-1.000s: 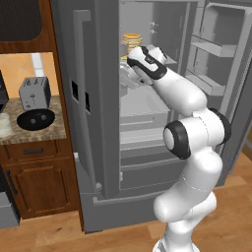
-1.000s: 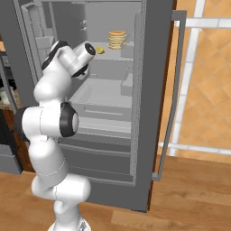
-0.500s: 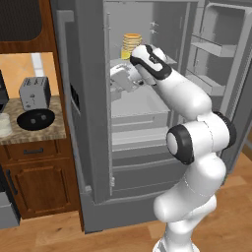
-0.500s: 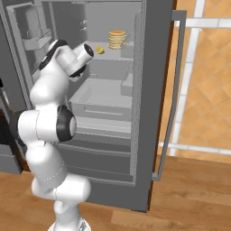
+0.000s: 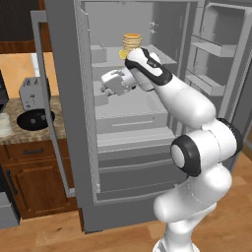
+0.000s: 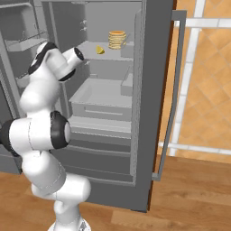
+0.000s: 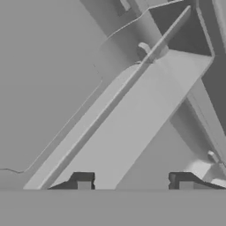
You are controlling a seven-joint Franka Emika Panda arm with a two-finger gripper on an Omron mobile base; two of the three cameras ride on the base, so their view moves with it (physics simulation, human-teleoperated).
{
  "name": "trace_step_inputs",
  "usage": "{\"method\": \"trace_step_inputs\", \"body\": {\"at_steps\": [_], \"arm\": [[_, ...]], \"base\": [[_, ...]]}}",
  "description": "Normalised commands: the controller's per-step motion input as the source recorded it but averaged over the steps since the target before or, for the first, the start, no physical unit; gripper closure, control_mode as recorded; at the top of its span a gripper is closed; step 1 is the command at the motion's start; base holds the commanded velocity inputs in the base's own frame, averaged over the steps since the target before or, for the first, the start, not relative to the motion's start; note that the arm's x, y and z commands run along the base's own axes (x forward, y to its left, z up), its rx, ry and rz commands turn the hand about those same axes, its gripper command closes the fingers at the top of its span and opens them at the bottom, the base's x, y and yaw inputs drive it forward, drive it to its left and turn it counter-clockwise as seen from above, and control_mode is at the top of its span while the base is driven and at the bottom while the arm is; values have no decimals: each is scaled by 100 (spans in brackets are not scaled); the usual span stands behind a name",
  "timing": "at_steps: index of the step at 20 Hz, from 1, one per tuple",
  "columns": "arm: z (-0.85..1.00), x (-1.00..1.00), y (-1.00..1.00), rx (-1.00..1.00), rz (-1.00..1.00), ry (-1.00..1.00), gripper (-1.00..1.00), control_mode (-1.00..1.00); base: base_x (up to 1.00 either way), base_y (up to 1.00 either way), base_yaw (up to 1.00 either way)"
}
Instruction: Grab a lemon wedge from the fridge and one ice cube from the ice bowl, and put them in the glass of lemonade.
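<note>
lemon wedge (image 6: 100, 49) sits on the upper shelf of the open fridge (image 5: 147, 29), just beside the stack of pancakes (image 6: 117, 39) on the side nearer the gripper. the gripper (image 5: 109, 84) is inside the fridge but lower than the wedge, about level with the shelf below, pointing off toward the hinge side and away from the fruit. in the hand view the two dark fingertips (image 7: 83, 181) stand well apart with only grey shelf and wall between them, so the jaws are parted and holding nothing.

to do this step well, the hand likely needs to lift up to the upper shelf and turn so the fingers face the wedge instead of the side wall. the wedge is small, so the jaws should straddle it squarely before closing, coming in from the front of the shelf and keeping off the pancakes right next to it. it is hard to tell from here how much headroom the shelf above leaves, so a low, level approach seems safest.
</note>
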Motion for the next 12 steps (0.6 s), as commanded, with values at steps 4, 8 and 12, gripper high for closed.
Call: {"method": "trace_step_inputs", "body": {"at_steps": [4,8,12], "arm": [[19,-45,36,-10,8,-2,-100,-100],[51,-81,-63,-12,2,-8,-100,-100],[35,-81,-100,-13,-1,-20,-100,-100]], "base": [[0,0,0],[0,0,0],[0,0,0]]}}
